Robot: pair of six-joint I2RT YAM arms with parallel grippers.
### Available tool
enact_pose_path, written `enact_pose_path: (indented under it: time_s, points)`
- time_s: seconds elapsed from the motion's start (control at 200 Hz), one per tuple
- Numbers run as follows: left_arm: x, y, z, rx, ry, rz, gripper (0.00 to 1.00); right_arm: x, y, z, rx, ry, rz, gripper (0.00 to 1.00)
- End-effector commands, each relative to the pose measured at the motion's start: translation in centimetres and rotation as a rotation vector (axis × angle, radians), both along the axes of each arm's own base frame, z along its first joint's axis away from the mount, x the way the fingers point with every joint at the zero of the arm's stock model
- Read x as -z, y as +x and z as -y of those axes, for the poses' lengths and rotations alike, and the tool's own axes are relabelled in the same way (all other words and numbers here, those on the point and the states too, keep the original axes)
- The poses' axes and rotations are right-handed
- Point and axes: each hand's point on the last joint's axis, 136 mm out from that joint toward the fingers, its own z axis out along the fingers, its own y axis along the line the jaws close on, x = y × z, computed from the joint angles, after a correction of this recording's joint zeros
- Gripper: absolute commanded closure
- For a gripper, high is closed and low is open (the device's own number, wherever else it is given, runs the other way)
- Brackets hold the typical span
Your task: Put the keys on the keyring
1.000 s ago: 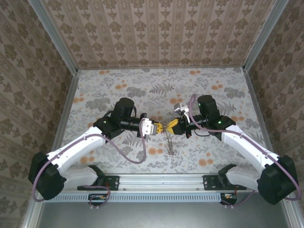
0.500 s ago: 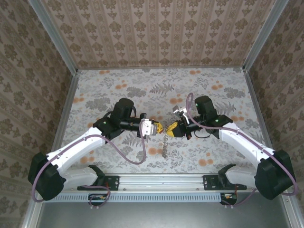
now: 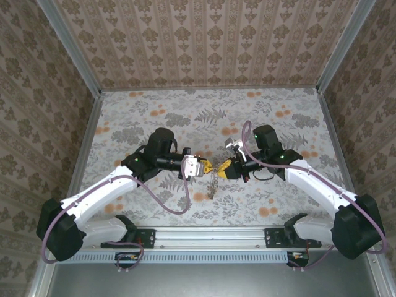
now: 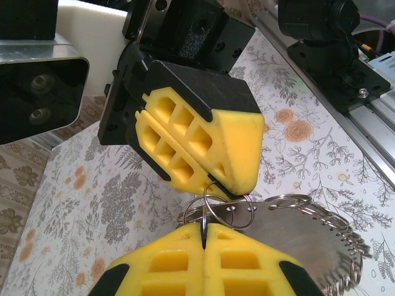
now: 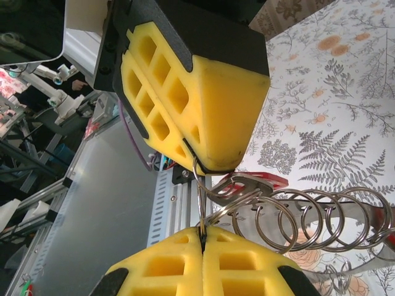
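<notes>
The left arm (image 3: 93, 201) and the right arm (image 3: 322, 189) look alike, with smooth white link shells between bulky black joint housings, and a mauve cable (image 3: 176, 207) loops loosely along each. The fingers (image 4: 166, 268) are bright yellow blocks moulded with a grid of rectangular pockets, wedge-shaped toward the tip and backed by black plates. Black bases (image 3: 127, 229) with screw heads sit on a silver rail (image 3: 210, 235).

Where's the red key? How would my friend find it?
Look at the middle of the flowery table, where the left claw and right claw meet tip to tip, both pinching silver rings. The key sits among those rings, right by the claw tips. It is the only flat red piece among shiny wire loops.
</notes>
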Motion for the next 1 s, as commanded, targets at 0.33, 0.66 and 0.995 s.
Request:
enact_pose_path:
  time_s: [0.33,0.66,0.995]
  points:
    - [-0.5,-2.1,0.0,0.129,-0.044,0.004,1.00,-2.4,0.4,-0.1,-0.025,0.058,0.096,1.00]
    - [-1.0,-3.3,0.0,0.208,-0.082,0.002,1.00,-2.8,0.5,-0.1,-0.017,0.072,0.114,1.00]
    - [-0.6,-3.1,0.0,0.195,-0.057,0.033,1.00,-3.6,1.2,-0.3,0.003,0.105,0.120,1.00]
